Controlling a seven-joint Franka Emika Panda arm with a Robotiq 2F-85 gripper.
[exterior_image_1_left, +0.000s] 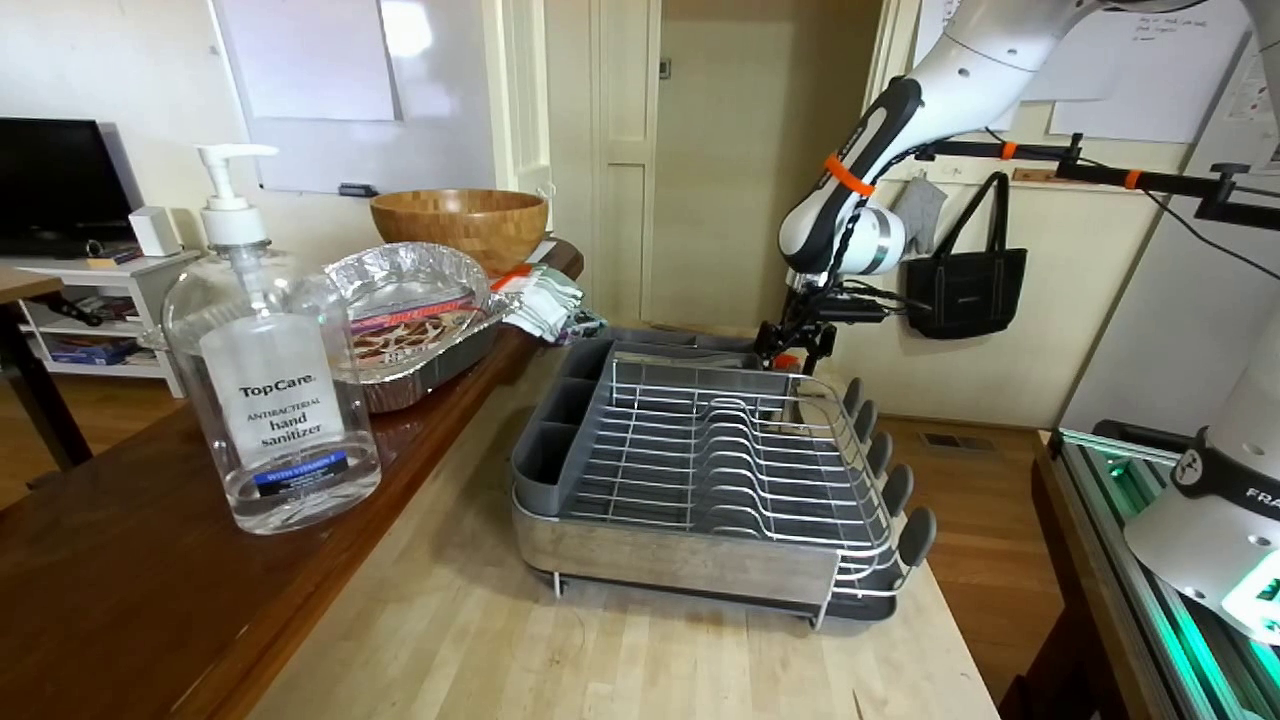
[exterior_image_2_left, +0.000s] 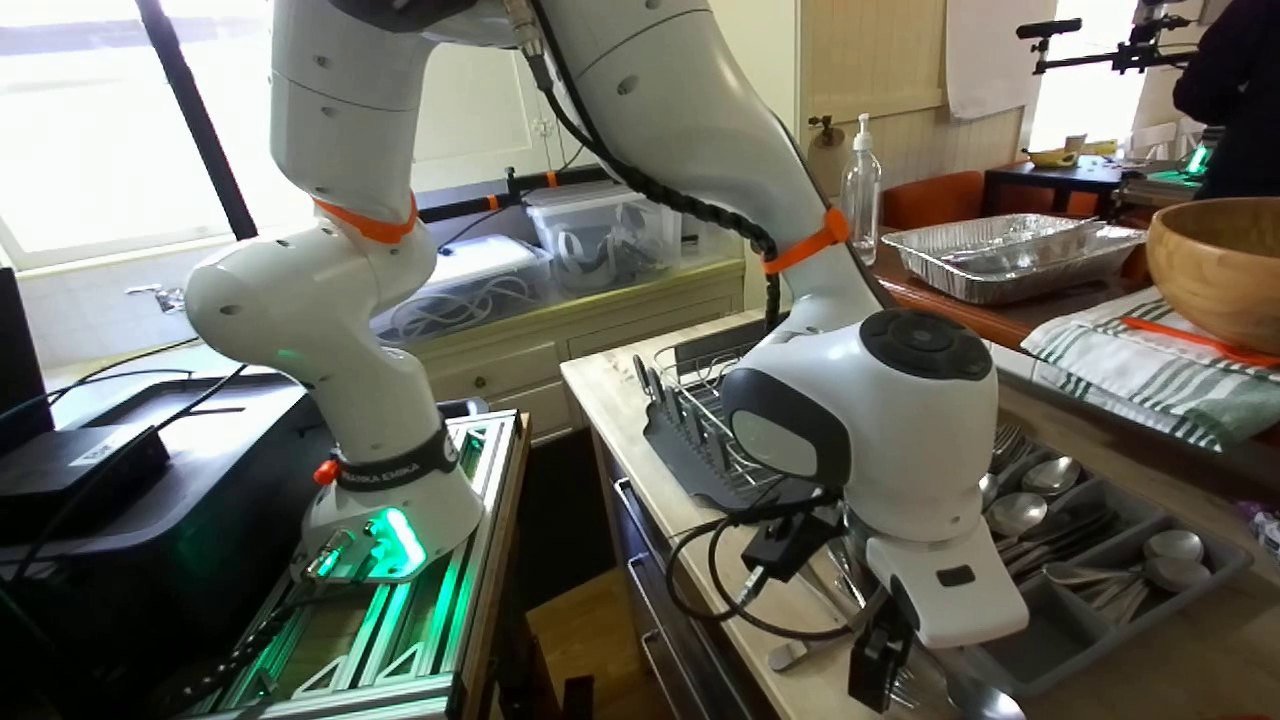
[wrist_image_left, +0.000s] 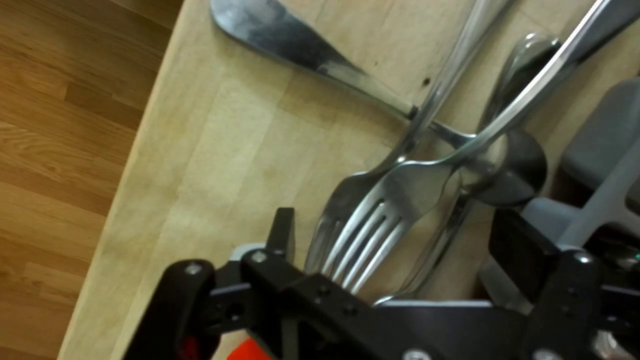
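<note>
Two overlapping forks (wrist_image_left: 412, 190) lie under the tool (wrist_image_left: 395, 220), between its spread fingers (wrist_image_left: 520, 252).

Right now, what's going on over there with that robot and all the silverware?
A robot arm has its gripper open over loose cutlery on a wooden counter, with no piece gripped. In the wrist view, the head of a fork shows between its fingers, overlapping other pieces, and a spoon lies close by. Beside the pile is a grey cutlery tray that holds spoons and forks. A dish rack stands farther along the same counter.
</note>
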